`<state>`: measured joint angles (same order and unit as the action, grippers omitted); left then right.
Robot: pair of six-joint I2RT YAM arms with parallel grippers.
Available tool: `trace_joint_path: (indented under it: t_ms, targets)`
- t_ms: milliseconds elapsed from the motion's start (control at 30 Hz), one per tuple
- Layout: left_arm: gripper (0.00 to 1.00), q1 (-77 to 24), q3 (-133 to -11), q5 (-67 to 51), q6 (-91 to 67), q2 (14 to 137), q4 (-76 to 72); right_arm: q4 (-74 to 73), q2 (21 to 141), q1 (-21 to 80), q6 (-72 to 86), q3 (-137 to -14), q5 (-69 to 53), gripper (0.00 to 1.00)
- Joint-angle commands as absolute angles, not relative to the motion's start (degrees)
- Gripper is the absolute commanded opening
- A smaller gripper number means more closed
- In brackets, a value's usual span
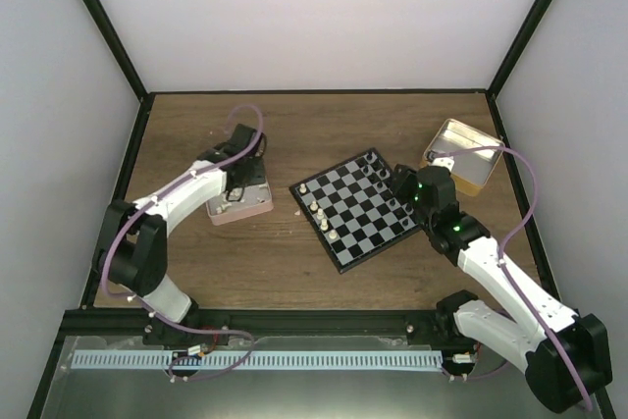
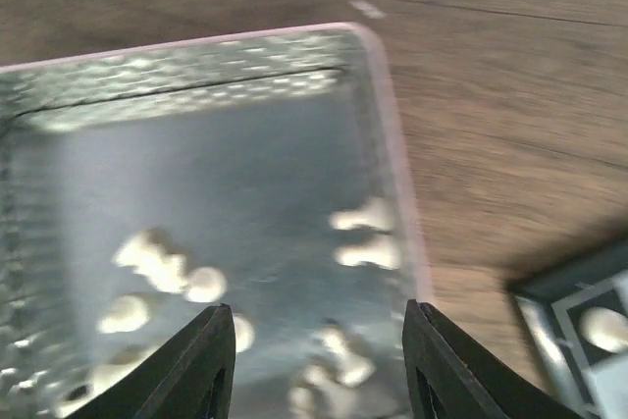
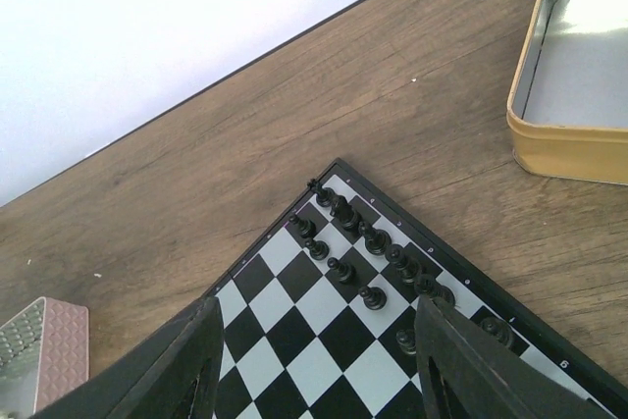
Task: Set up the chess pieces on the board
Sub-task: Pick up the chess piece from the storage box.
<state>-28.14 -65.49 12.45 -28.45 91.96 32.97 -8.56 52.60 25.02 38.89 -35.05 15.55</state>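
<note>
The chessboard lies tilted at the table's middle. Several black pieces stand in two rows along its far right edge, and several cream pieces stand along its left edge. My left gripper is open and empty, hovering over the pink-sided tin, which holds several loose cream pieces. My right gripper is open and empty, just above the board's right side.
A yellow metal tin stands at the right behind the board; it also shows in the right wrist view. The pink tin sits left of the board. Black frame posts and white walls surround the wooden table.
</note>
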Motion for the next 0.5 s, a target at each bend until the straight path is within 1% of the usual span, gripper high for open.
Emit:
trace_joint_path:
  t_ms: [0, 100, 167, 267, 367, 467]
  targets:
    - [0.49, -21.36, -62.72, 11.89, -29.64, 91.85, 32.73, -8.30, 53.14, 25.43, 39.47, -34.91, 14.88, 0.55]
    - [0.42, -18.10, -60.47, 10.22, -30.40, 92.39, 30.88, -8.33, 53.35, 25.41, 39.39, -34.86, 14.62, 0.55]
    - [0.36, -17.03, -59.55, 10.31, -30.59, 92.82, 30.25, -8.34, 53.43, 25.48, 39.30, -34.68, 14.42, 0.55]
    - [0.31, -15.62, -59.01, 11.55, -30.84, 93.81, 30.57, -8.36, 53.36, 25.48, 39.20, -34.41, 14.11, 0.55]
    - [0.28, -14.75, -58.06, 13.71, -31.24, 94.52, 30.98, -8.43, 53.33, 25.41, 39.20, -34.24, 14.04, 0.55]
    - [0.27, -14.59, -56.50, 14.20, -30.94, 94.95, 29.98, -8.27, 53.33, 25.41, 39.20, -33.86, 14.06, 0.55]
